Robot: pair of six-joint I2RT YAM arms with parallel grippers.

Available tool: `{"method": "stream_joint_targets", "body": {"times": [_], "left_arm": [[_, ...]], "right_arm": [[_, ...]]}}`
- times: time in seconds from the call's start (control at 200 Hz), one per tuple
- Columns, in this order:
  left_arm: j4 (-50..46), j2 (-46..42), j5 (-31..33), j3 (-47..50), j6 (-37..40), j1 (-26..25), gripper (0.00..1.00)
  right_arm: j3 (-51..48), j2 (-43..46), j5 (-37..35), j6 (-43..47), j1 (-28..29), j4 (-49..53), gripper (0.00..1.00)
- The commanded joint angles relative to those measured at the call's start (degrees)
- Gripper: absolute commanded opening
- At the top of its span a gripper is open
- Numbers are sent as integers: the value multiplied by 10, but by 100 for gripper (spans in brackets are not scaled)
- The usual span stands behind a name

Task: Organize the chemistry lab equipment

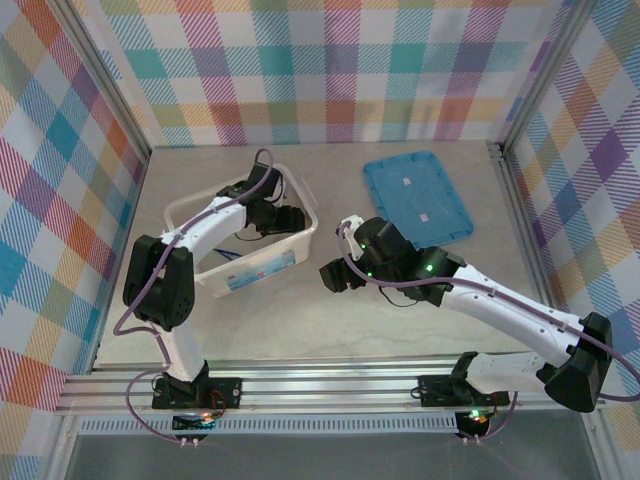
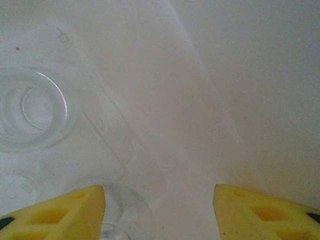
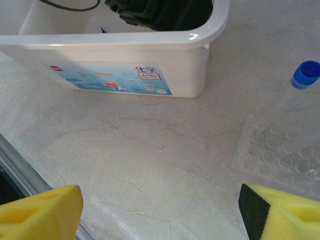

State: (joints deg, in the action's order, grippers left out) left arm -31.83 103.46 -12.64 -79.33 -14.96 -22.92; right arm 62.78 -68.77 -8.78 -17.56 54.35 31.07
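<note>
The white tub (image 1: 205,272) sits on the table (image 1: 300,330), and everything else is easiest placed from it. The left arm reaches over the tub's rim, and the left tool (image 1: 285,218) hangs low inside it. From its wrist camera, the left tool (image 2: 159,200) has its yellow fingers (image 2: 60,212) standing well apart with mostly bare tub floor between them, gripping nothing. A clear round glass vessel (image 2: 32,107) stands on the tub floor off to the side of those fingers; seen from above, I cannot tell whether it is the flask or the beaker. A second clear glass piece (image 2: 127,210) lies just beside one finger, too cut off to name. The right tool (image 1: 330,275) hovers over the table just outside the tub's right end, facing its labelled wall (image 3: 110,80); its jaws are also wide apart and empty. Beyond the tub's corner, a blue cap (image 3: 306,74) tops a clear tube standing in a clear plate of round wells (image 3: 280,155). The flat blue lid (image 1: 415,200) lies well apart from the tub, to its right.
</note>
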Motion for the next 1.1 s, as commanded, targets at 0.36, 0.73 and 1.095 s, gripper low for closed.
{"method": "stream_joint_targets", "body": {"times": [0.36,0.73,1.095], "left_arm": [[-50,-85,-49,64,50,-27,59],[-85,-113,-71,76,76,-41,60],[-64,-168,78,51,24,-25,65]], "right_arm": [[5,13,-15,-20,-2,4,83],[-5,59,7,-103,-76,1,86],[-19,142,55,-186,-208,-13,89]]}}
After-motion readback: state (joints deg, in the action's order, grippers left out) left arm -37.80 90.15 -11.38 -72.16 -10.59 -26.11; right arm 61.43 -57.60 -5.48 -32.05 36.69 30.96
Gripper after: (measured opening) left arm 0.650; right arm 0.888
